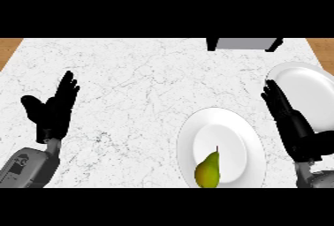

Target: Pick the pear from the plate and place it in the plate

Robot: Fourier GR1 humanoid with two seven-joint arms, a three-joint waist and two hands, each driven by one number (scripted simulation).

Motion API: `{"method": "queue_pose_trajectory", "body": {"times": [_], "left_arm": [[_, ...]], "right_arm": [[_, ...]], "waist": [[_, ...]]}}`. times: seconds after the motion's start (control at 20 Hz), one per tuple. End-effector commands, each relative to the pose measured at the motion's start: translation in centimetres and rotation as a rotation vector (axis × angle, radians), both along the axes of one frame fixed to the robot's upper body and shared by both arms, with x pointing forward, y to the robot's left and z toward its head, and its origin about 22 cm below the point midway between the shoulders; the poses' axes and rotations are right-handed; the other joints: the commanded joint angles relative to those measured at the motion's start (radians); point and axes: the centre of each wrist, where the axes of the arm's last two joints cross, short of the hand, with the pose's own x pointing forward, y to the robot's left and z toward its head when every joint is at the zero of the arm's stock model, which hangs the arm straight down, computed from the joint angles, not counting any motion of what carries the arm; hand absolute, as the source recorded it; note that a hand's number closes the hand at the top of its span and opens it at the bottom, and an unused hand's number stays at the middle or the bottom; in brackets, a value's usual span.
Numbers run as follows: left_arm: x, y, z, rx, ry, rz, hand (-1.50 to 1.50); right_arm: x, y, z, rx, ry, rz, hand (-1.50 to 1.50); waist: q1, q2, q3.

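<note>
Pear waiting on the near plate, both hands empty.

I had the pear [208, 171] lying at the six o'clock edge of the near plate [251, 145], stem toward twelve, with the second plate [306, 88] up at two o'clock. My right hand [290, 119] stood between the two plates, fingers straight and pressed together, holding nothing; my left hand [55, 108] rested at nine o'clock on the marble counter [143, 79], fingers straight, thumb spread. To do the pick well, I judged I should bring the right hand down toward seven o'clock, open it wide over the pear's fat lower half, and close across the belly instead of the narrow neck, so it would not roll on the plate's slope.
</note>
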Motion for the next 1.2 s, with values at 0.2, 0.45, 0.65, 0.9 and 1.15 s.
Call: {"method": "queue_pose_trajectory", "body": {"times": [0.2,0.45,0.65,0.9,1.15], "left_arm": [[-0.2,2.4,-0.5,0.082,0.033,-0.03,0.0],[-1.9,2.3,-1.8,0.04,0.099,-0.044,0.0],[-1.2,1.6,-1.0,0.031,0.081,-0.097,0.0],[-1.1,-0.3,-1.4,0.027,0.079,-0.097,0.0],[-1.7,1.7,-2.4,0.039,0.093,-0.089,0.0]], "right_arm": [[-1.4,-1.5,-2.9,0.367,0.043,-0.016,1.5],[-4.7,-3.5,-6.8,0.131,0.038,-0.445,-1.5],[-11.0,-1.4,-11.7,0.172,-0.006,-0.283,-1.5],[-12.2,1.0,-10.0,-0.039,0.04,-0.115,-1.5],[-12.4,-0.5,-6.9,-0.145,0.113,-0.067,-1.5]], "waist": [[-0.027,-0.003,0.009],[-0.062,-0.01,0.011],[-0.026,-0.007,0.009],[-0.022,-0.007,0.007],[-0.019,-0.007,0.007]]}}
